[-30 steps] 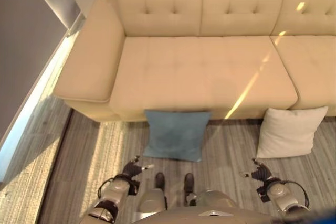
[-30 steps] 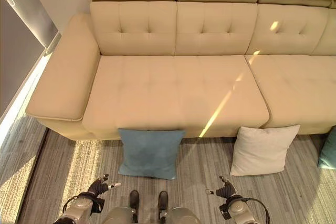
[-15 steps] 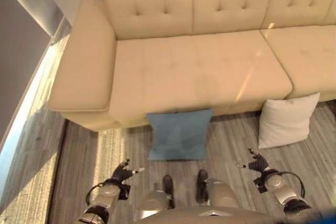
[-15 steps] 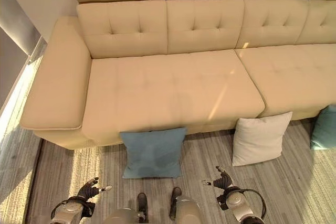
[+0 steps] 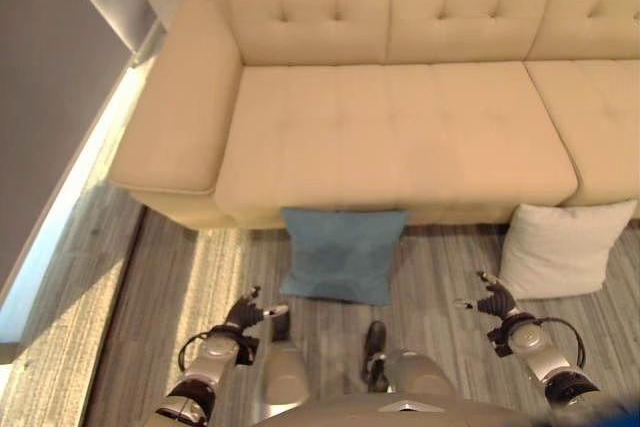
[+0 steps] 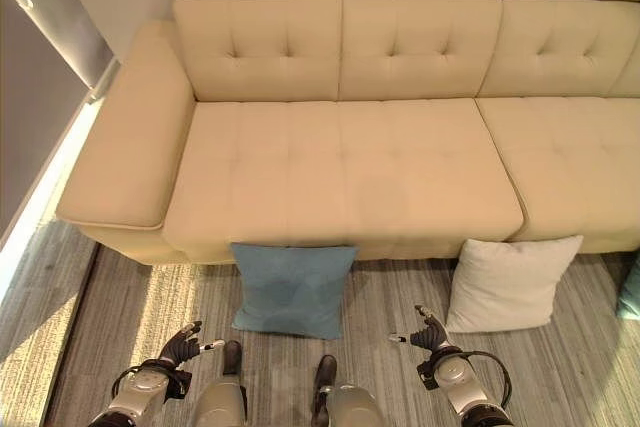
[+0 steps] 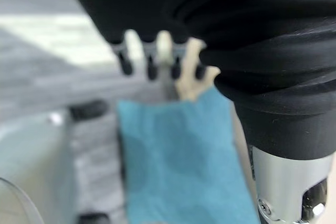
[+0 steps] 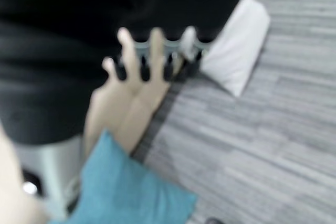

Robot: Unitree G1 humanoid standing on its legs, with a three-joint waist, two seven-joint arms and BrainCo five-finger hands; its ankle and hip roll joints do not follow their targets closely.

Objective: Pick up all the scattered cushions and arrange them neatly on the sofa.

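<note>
A blue cushion (image 5: 343, 255) leans against the front of the beige sofa (image 5: 390, 137), standing on the floor just ahead of me. A white cushion (image 5: 565, 247) leans on the sofa front further right. The edge of a teal cushion (image 6: 633, 292) shows at the far right. My left hand (image 5: 245, 312) hangs low, left of the blue cushion and apart from it, fingers (image 7: 152, 56) straight and holding nothing. My right hand (image 5: 495, 302) hovers between the two cushions, nearer the white one (image 8: 236, 51), open and holding nothing.
The sofa seat and its left armrest (image 5: 175, 107) are bare. A grey striped rug (image 5: 440, 287) covers the floor in front. A grey wall (image 5: 40, 97) and a bright strip of sunlit floor (image 5: 60, 217) run along the left.
The whole view has shifted, so the camera moved. Both hands stay low, open and holding nothing. The cushions lie where they were.
</note>
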